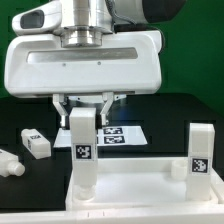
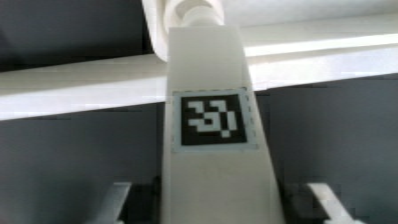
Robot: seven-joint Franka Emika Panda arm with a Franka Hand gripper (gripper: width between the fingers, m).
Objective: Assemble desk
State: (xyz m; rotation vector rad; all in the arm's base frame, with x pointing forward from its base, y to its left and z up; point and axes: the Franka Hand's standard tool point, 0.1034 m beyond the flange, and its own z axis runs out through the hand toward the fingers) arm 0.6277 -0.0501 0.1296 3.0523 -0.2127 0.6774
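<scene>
My claw (image 1: 83, 118) squeezes a white leg (image 1: 82, 150) and holds it straight up, so it can fit down into the tabletop's (image 1: 140, 192) corner.

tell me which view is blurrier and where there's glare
wrist view: soft all over, the leg and its tag fuzzy-edged, washed-out white behind; exterior view: sharper, marker board squares crisp, white tabletop bright, nearly featureless
</scene>
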